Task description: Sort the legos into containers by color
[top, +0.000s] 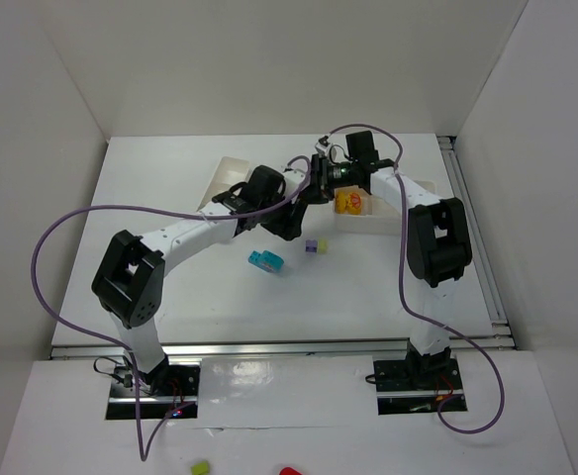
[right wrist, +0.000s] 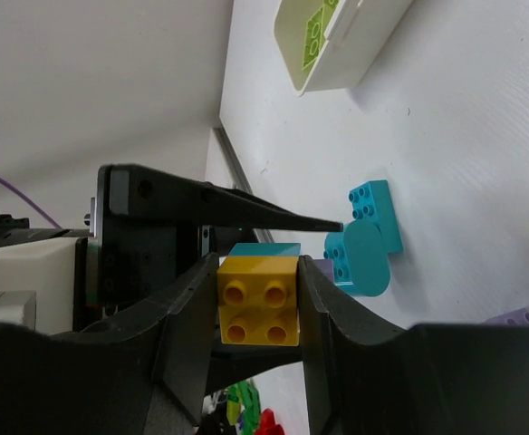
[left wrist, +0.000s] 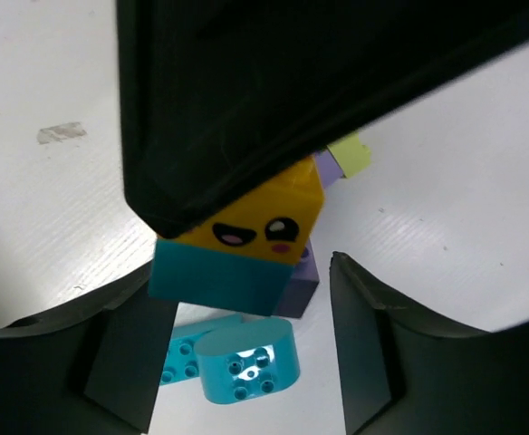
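My right gripper (right wrist: pixel 257 294) is shut on a yellow brick (right wrist: pixel 257 301) stacked on a cyan brick (right wrist: pixel 263 249), held above the table. In the left wrist view the yellow brick (left wrist: pixel 264 222) shows a drawn face above the cyan one (left wrist: pixel 224 276). My left gripper (left wrist: pixel 245 265) is open, its fingers (left wrist: pixel 373 353) on either side of and just below that stack. On the table lie cyan bricks (left wrist: pixel 242 362), a purple brick (left wrist: pixel 302 285) and a pale green one (left wrist: pixel 351 154). In the top view the grippers meet near the trays, left (top: pixel 291 220) and right (top: pixel 316 188).
A white tray (top: pixel 220 178) stands at the back left; in the right wrist view it (right wrist: pixel 355 45) holds a pale green brick (right wrist: pixel 312 41). A second tray (top: pixel 378 220) at the right holds an orange and yellow brick (top: pixel 348 203). Cyan bricks (top: pixel 265 261) and a purple-green brick (top: pixel 313 245) lie on the table.
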